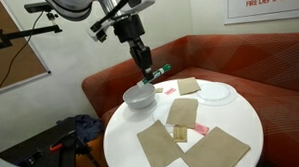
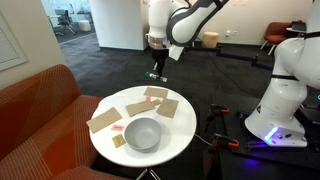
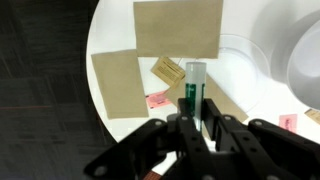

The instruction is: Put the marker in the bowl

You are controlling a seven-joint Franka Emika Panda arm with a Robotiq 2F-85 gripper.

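The marker [image 3: 193,88] is up in the air, well above the table [image 1: 238,122]. The tool [image 3: 198,123] is shut on its lower part. In the wrist view the green-and-white barrel sticks out past the fingers [image 3: 214,128], which press it from both sides.

In an exterior view the marker [image 1: 160,69] hangs higher than the bowl [image 1: 139,96] and a little to one side of it. In another exterior view the marker [image 2: 155,73] shows far above the bowl [image 2: 142,133]. Neither view shows for certain whether it is over the opening.

The main risk, as I judge it, is letting go too early or too high. A round barrel dropped from here could strike the sloping side, bounce out and roll. The table is round, and its edge is near the bowl on that side, so a stray marker could go onto the floor or the sofa [image 1: 240,62].

The marker also looks long against the bowl. If it goes in level it could bridge the rim and tip off, so a slanted entry seems safer.

On the way down the tool [image 1: 150,66] could catch the rim. The bowl looks light and could slide towards the paper sheets [image 1: 183,113] or the plate [image 1: 217,93].

The grip is near one end, so the marker could also swivel between the fingers during the move.
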